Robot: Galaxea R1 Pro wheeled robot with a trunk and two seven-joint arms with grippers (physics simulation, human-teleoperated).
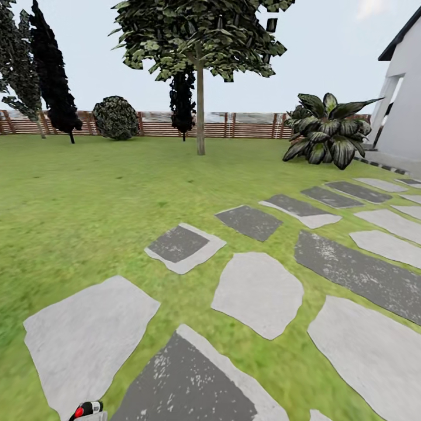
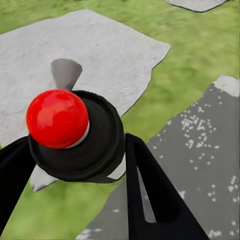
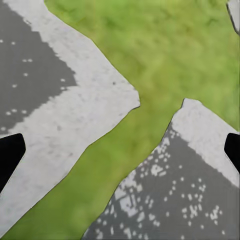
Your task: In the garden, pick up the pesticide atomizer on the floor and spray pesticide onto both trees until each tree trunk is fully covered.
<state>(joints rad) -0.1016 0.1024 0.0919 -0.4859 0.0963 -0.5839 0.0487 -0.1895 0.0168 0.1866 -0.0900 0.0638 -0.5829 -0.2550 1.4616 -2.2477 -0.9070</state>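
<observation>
The pesticide atomizer (image 2: 75, 135), a dark bottle with a round red top, sits between the two black fingers of my left gripper (image 2: 75, 167), which is shut on it. In the head view its red top (image 1: 88, 409) peeks in at the bottom edge, above a grey slab. A tree with a straight grey-tan trunk (image 1: 200, 108) and a ragged green crown stands far ahead on the lawn. A second leafy tree (image 1: 17, 64) rises at the far left by the fence. My right gripper (image 3: 120, 150) is open over grass and paving stones, nothing between its fingers.
Grey paving slabs (image 1: 257, 292) run across the grass from near me toward the right. A reddish slat fence (image 1: 245, 125) closes the far side, with black cypress-like trees (image 1: 54, 76), a round bush (image 1: 115, 118) and a broad-leaved plant (image 1: 326, 131). A white building wall (image 1: 406, 99) stands at right.
</observation>
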